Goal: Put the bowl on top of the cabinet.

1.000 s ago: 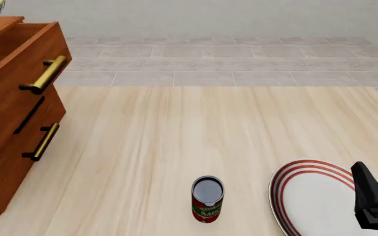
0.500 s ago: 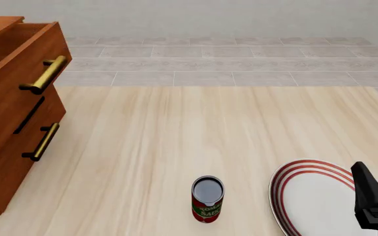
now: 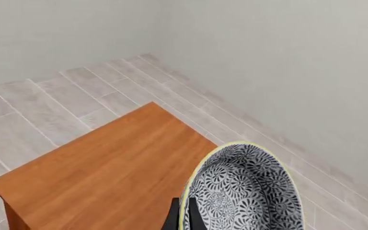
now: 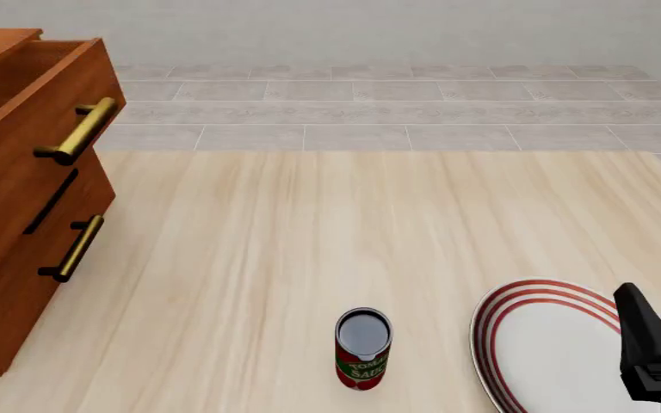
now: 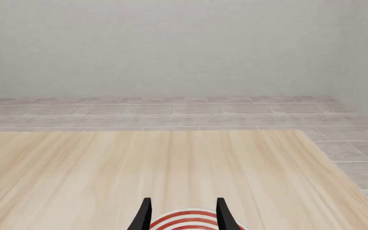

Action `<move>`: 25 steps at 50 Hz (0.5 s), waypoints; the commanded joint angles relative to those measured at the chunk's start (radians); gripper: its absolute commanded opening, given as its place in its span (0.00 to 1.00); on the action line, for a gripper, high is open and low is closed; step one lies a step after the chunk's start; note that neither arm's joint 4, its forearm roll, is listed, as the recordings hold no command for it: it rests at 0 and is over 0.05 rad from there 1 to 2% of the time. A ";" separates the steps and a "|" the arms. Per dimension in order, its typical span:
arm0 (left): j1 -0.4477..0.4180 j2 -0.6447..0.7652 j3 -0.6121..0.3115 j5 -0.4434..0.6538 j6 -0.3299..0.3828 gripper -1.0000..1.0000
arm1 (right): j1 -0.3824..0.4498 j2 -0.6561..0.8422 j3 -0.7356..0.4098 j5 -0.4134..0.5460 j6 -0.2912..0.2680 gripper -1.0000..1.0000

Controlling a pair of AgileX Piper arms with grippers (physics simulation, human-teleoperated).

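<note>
The right gripper (image 5: 182,215) hangs with fingers apart above the plate (image 4: 560,348), the can (image 4: 363,348) beside it. Farther off, the left gripper (image 3: 181,218) clamps the bowl (image 3: 245,191) by its rim (tilted on edge) above the cabinet (image 3: 107,172) top.

Bowl went left out of the front picture

The bowl (image 3: 245,191) showed at the top left corner of the front view one second before, then only a thin edge of it, and then it was gone from there. The left wrist view showed it tipped on its side, pinched at the rim by the left gripper (image 3: 182,215), above the cabinet (image 3: 110,172).
</note>
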 commanded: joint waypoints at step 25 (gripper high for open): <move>0.100 0.078 0.021 -0.067 -0.007 0.00 | 0.000 0.000 0.000 0.000 0.000 1.00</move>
